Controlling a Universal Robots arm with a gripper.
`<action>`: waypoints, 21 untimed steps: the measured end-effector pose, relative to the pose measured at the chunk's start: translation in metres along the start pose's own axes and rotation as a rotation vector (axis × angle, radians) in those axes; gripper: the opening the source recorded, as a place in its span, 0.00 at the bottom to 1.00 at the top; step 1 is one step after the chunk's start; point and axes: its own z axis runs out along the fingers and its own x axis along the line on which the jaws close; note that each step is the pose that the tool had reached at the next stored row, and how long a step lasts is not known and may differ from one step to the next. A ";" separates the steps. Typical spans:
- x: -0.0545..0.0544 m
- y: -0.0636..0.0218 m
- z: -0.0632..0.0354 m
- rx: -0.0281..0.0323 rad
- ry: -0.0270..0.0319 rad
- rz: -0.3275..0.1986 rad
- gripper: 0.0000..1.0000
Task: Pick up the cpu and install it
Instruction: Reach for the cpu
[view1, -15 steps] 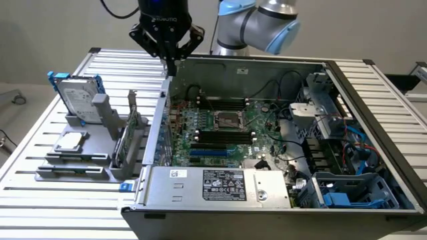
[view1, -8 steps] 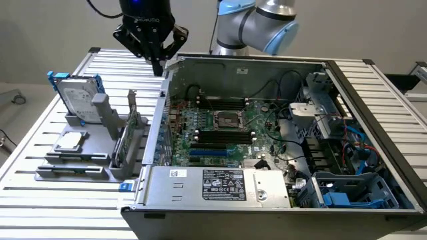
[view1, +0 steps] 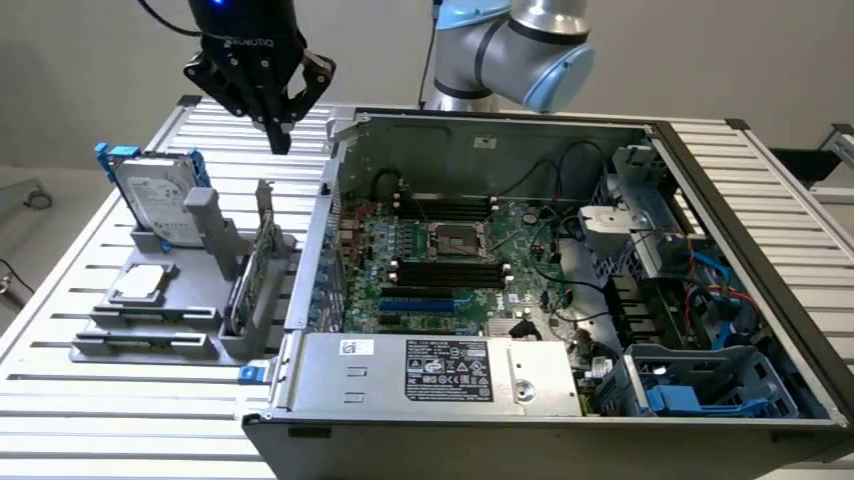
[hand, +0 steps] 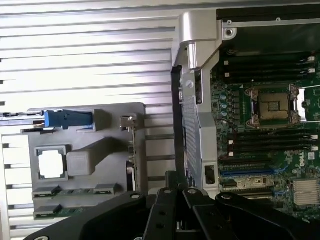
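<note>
Gripper, black two-finger unit on the arm: fingers shut tip to tip, nothing held; hangs high over the far part of the slatted aluminium table, above the gap btwn the upright silver hard drive w/ blue brackets and the far corner of the open grey metal computer case; well apart from the task item. Cpu, small flat square chip w/ dull silver top plate: lies flat, plate up, in a square recess of the grey plastic parts holder, twd the holder's edge on the exterior view's left; untouched, not yet picked. Judged purpose of recess: fixes chip position and keeps it level for a straight-down grasp; drive stands on edge in its slot for the same reason. Holder sits on the table just beside the case's outer side wall. Dark square metal-framed socket: mid green motherboard, btwn black memory slots; appears empty, contact field exposed in wrist view. Clearances: space directly above chip open; recess rim close around chip, side room for fingers cannot be judged; grey upright post and upright expansion card rise btwn chip and case wall; case top open, room over socket free, black cables near but apart from it.
</note>
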 end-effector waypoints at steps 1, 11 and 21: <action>0.005 -0.0002 0.0002 0.0000 0.0000 0.000 0.11; 0.050 -0.0018 0.0017 0.0000 0.0000 0.000 0.11; 0.096 -0.0014 0.0030 0.0000 0.0000 0.000 0.11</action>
